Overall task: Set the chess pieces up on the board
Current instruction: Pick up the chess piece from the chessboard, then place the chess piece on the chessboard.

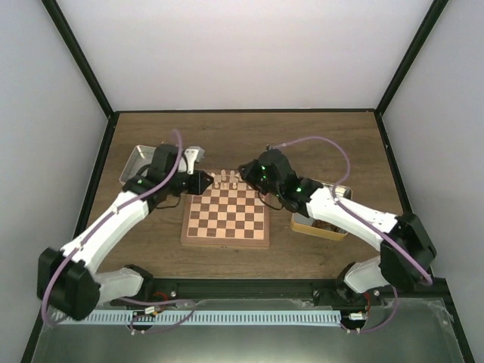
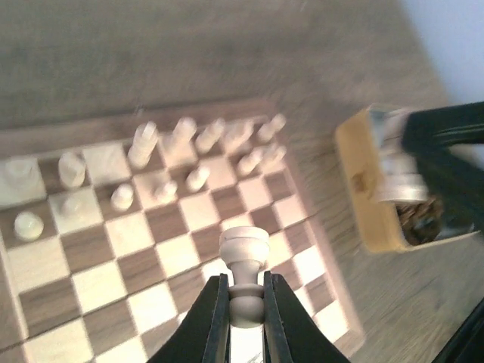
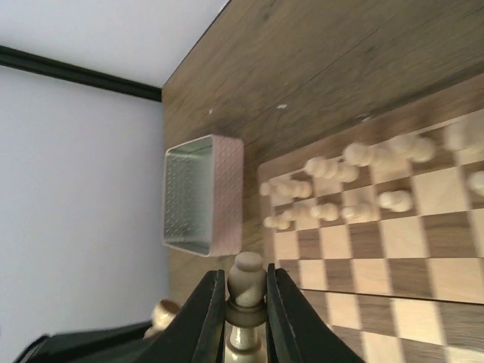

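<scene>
The board lies in the middle of the table, with several pale chess pieces standing on its two far rows. My left gripper hovers at the board's far left corner. In the left wrist view this gripper is shut on a cream chess piece, whose wide end sticks out past the fingertips above the checks. My right gripper is at the far right of the rows. Seen from the right wrist, that gripper is shut on another pale piece by its rounded head.
A shallow metal tray sits at the back left, also visible as the tray beside the board's edge. A yellow tin with dark bits stands right of the board. Enclosure walls close in on both sides and the back.
</scene>
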Tool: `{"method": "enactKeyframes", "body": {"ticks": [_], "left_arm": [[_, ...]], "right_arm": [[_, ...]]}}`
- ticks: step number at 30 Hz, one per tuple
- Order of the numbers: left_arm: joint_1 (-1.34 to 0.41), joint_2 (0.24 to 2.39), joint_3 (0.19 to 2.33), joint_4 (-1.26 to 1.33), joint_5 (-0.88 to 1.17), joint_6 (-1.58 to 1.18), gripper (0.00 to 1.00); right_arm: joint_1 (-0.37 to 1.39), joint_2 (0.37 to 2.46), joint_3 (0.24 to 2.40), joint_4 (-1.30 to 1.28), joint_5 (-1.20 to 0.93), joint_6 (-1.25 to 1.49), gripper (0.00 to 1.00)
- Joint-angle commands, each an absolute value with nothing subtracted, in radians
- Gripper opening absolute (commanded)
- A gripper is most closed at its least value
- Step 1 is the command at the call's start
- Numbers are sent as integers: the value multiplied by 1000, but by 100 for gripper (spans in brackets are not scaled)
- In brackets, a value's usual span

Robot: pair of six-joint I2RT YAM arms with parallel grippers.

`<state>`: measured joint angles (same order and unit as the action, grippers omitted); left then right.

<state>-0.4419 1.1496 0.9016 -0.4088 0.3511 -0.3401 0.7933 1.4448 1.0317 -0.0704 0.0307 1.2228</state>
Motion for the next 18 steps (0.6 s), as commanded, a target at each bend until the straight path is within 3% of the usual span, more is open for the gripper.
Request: {"method": "enactKeyframes", "body": {"ticks": [1, 14, 18], "left_arm": [[-440, 1308, 1013, -801, 327, -174, 4], [-488, 1539, 1082, -1005, 197, -179, 4], [-514, 1591, 1097, -1020, 174, -179, 9]], "right_arm": [[792, 1339, 957, -195, 209, 1102, 9], [792, 1169, 765, -225, 299, 1097, 12], [791, 1170, 761, -216, 301, 1089, 12]]}}
